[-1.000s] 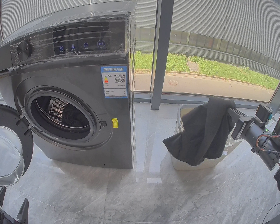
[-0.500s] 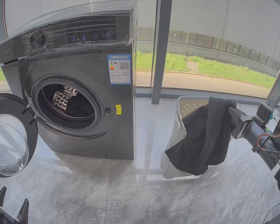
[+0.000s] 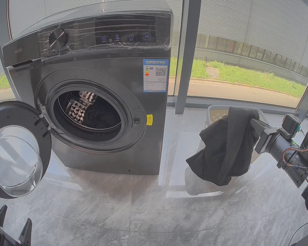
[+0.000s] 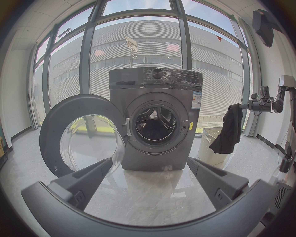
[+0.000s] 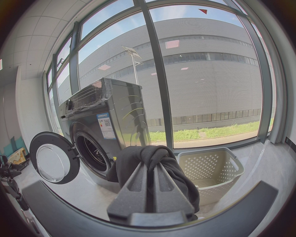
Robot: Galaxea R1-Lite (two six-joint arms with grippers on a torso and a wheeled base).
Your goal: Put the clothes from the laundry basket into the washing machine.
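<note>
The right gripper [image 5: 150, 168], clamped shut on a dark garment [image 3: 227, 147], holds it mid-right of frame over the laundry basket [image 3: 217, 109], which looks otherwise empty. The washing machine [image 3: 105, 69], centre left, stands open to receive it. The left gripper [image 3: 16, 214], bottom left, gapes empty.

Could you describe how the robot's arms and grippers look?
Both the left gripper and right gripper have dark grey, wedge-shaped fingers with small round holes. The right arm is a black cylinder with a white label, thin orange and blue cables and a small black box.
</note>
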